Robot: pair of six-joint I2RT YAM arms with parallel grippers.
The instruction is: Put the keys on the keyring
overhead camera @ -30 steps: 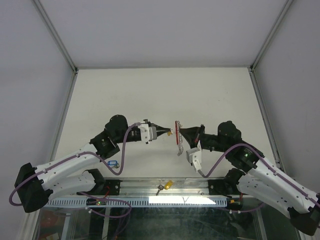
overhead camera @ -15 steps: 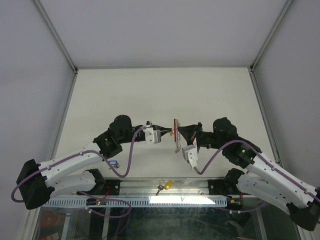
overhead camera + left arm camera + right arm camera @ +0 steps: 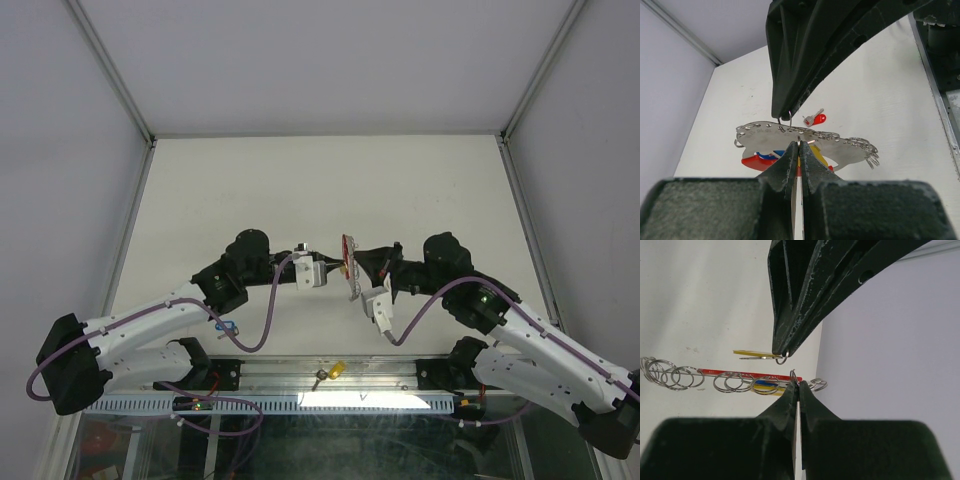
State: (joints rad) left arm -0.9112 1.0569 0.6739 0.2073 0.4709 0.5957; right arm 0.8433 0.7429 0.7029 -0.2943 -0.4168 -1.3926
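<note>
- The loose yellow key [image 3: 333, 371] is lying on the metal rail at the near edge, between the 2 arm bases. It is lying in the same place as 1 second ago, so it is waiting for a later turn.
- A blue-tagged key [image 3: 226, 326] is resting on the table [image 3: 300, 180] just beside the left arm, and it also is not moving.
- The left hand [image 3: 800, 145] is clenched on the small ring of the held yellow key [image 3: 754, 354]. This key is sticking out flat from the fingertips, in the air.
- The right hand [image 3: 796, 386] is clenched on 1 of the silver rings of the keyring [image 3: 735, 373], which is hanging above the middle of the table with its red band on edge.
- Compared with 1 second ago, both arms are reaching further toward each other. The gap between the 2 hands is closing, and the key's ring is now almost touching the row of rings.
- The keyring itself is sitting a little more to the left than before.
- I am judging that the threading step is only beginning; I cannot tell whether the 2 rings are already catching.
- Further away, a red-tagged key [image 3: 815, 119] is lying on the table beyond the keyring.
- A blue tag is showing against the band, maybe 1 key already on.
</note>
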